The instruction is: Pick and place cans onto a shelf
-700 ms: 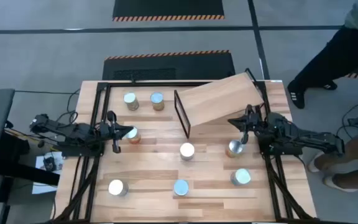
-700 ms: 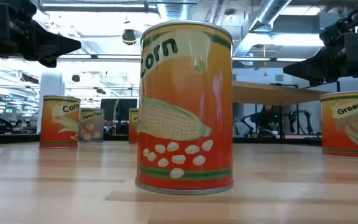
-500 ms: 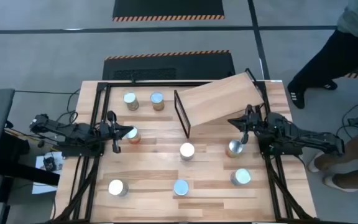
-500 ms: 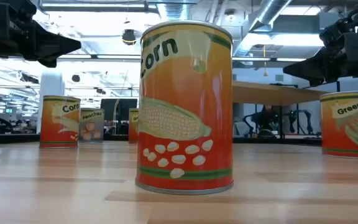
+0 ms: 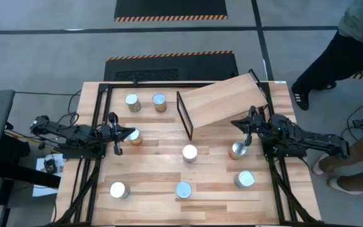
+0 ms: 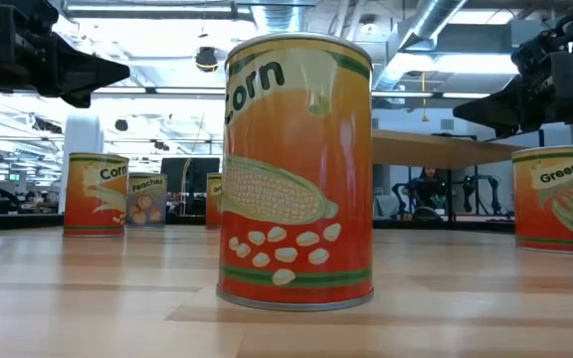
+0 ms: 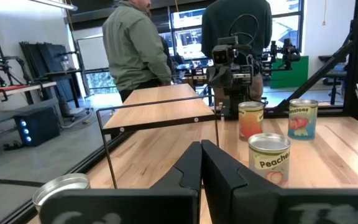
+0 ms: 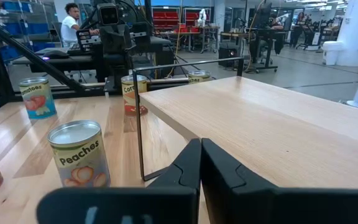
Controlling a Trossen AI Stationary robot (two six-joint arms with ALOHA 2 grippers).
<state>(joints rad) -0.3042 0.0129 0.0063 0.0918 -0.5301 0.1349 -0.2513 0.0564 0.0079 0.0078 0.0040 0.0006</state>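
Eight cans stand upright on their bases on the slatted table: two at the far left (image 5: 132, 101) (image 5: 160, 102), one by my left gripper (image 5: 135, 137), one mid-table (image 5: 190, 152), one by my right gripper (image 5: 237, 150), and three along the near side (image 5: 118, 190) (image 5: 183, 190) (image 5: 244, 180). The tilted light-wood shelf (image 5: 222, 104) with its black end frame (image 5: 184, 116) sits at the far right. My left gripper (image 5: 126, 132) (image 7: 202, 155) is shut and empty, raised beside its can. My right gripper (image 5: 237, 122) (image 8: 201, 155) is shut and empty by the shelf's near right corner.
Black frame rails (image 5: 99, 126) run along the table's left and right sides. A person (image 5: 339, 57) stands beyond the far right corner, and another's feet (image 5: 348, 180) show at the right. The low view shows a corn can (image 6: 296, 169) close up.
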